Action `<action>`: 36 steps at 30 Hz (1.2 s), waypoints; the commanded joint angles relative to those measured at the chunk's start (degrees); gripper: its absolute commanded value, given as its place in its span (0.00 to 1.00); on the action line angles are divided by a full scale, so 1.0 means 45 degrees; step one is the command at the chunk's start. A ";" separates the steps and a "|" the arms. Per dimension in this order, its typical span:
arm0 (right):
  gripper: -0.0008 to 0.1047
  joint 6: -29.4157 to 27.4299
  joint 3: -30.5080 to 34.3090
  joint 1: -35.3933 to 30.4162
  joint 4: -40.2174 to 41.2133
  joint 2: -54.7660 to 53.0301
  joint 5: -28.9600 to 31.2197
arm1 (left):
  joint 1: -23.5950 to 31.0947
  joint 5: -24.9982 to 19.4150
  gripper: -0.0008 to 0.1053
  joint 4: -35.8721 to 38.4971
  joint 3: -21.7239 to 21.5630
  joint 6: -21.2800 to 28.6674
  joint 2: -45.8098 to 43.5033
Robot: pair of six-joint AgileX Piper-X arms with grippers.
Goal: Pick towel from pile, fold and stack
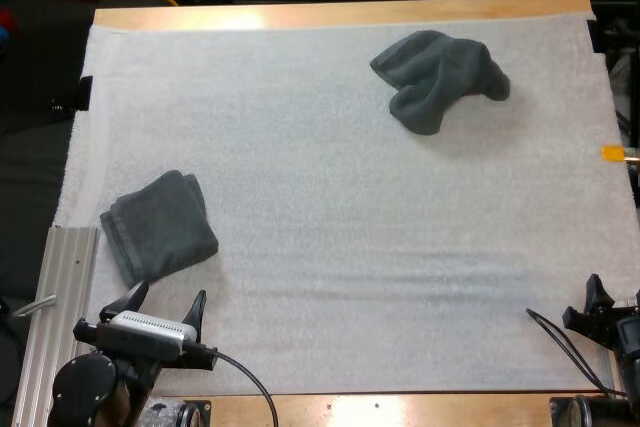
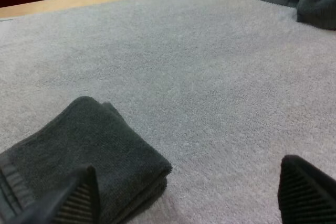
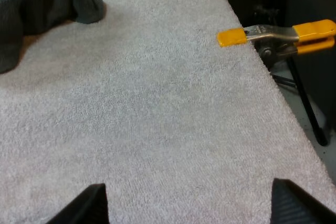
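Crumpled towel (image 1: 437, 79) waits far across the mat (image 1: 330, 207) for picking; folded towel (image 1: 158, 224) lies just ahead of my left gripper (image 1: 168, 294), likely seeding the stack. That and my right gripper (image 3: 189, 205) gape empty.

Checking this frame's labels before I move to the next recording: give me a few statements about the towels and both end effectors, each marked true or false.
1. The folded towel lies on the near left of the white mat, just ahead of the left end effector. True.
2. The crumpled towel sits on top of the folded towel. False: they lie well apart, with the crumpled one at the mat's far right.
3. The left end effector is shut on the folded towel. False: its fingers stand apart and hold nothing.
4. The right end effector is open over bare mat. True.
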 commanded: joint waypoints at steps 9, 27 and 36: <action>0.60 -0.0159 -0.0067 -0.0013 -0.0015 -0.0576 0.0002 | -0.0041 -0.0067 0.64 -0.0224 -0.0035 -0.0038 -0.1798; 0.60 0.0073 -0.1130 -0.0013 0.0643 0.0510 -0.1568 | -0.0041 0.1846 0.64 -0.0606 -0.0227 -0.0737 -0.0851; 0.60 0.0226 -0.2486 -0.0013 0.0680 0.2988 -0.4098 | -0.0041 0.3633 0.64 -0.0606 -0.1686 -0.0710 0.1590</action>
